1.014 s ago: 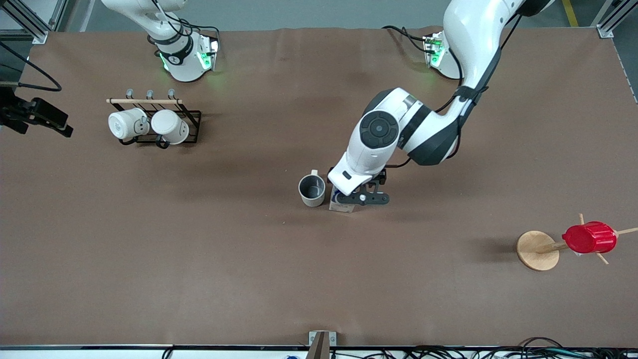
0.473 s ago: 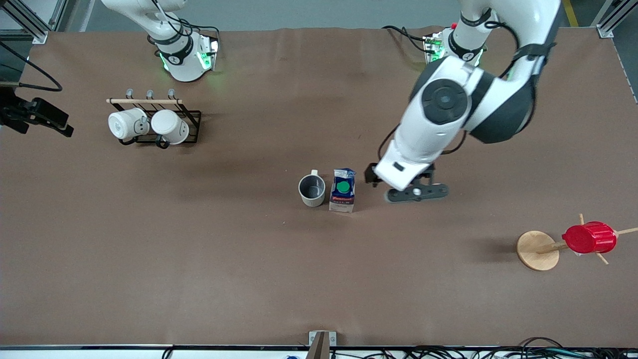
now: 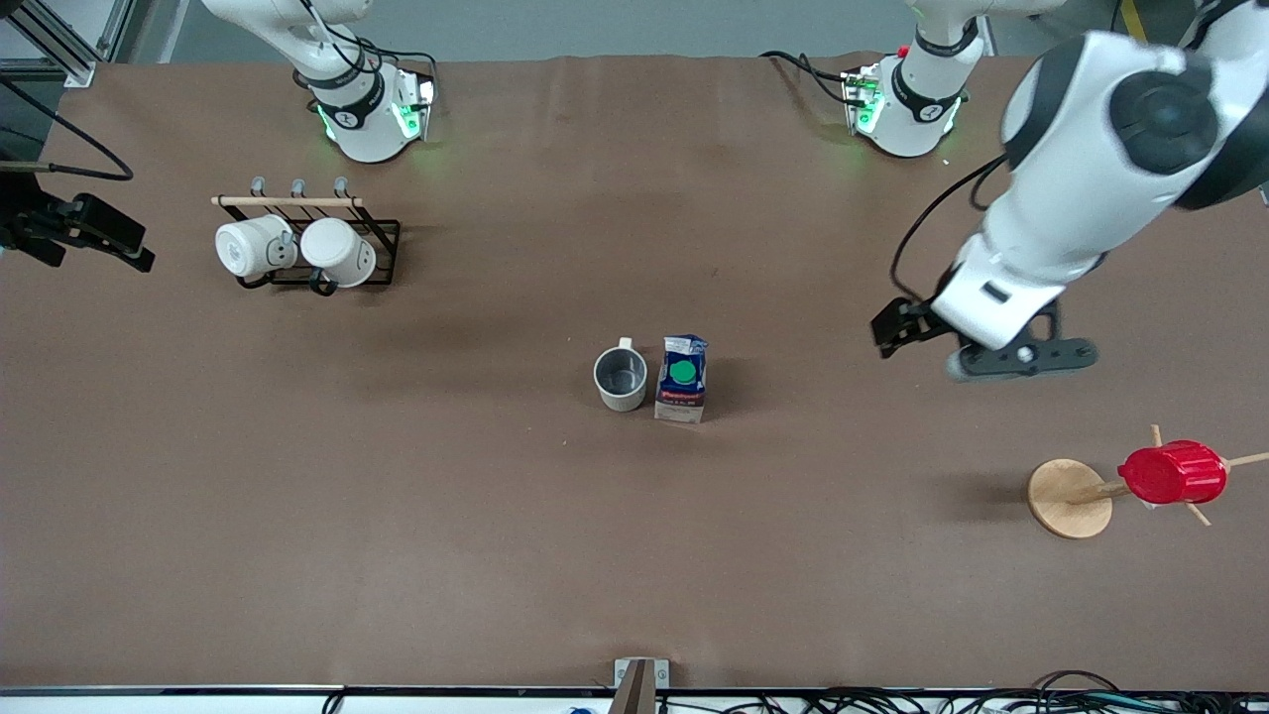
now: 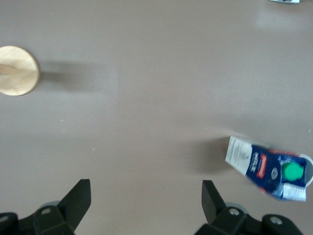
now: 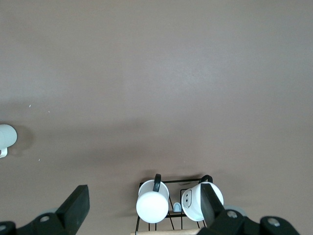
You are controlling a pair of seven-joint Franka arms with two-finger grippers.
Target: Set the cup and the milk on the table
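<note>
Cup (image 3: 621, 379) and milk (image 3: 682, 392) stand side by side mid-table (image 3: 397, 516).
Left gripper (image 4: 146, 203) hovers toward its arm's end, fingers wide and empty; right gripper (image 5: 144, 205) waits above the mug rack (image 5: 171, 203), fingers wide.

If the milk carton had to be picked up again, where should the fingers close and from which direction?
Grip the milk across its flat side walls, just below the gable, coming down from above. It stands upright on the table, and the cup sits close beside one wall, so a sideways approach there looks crowded.
</note>
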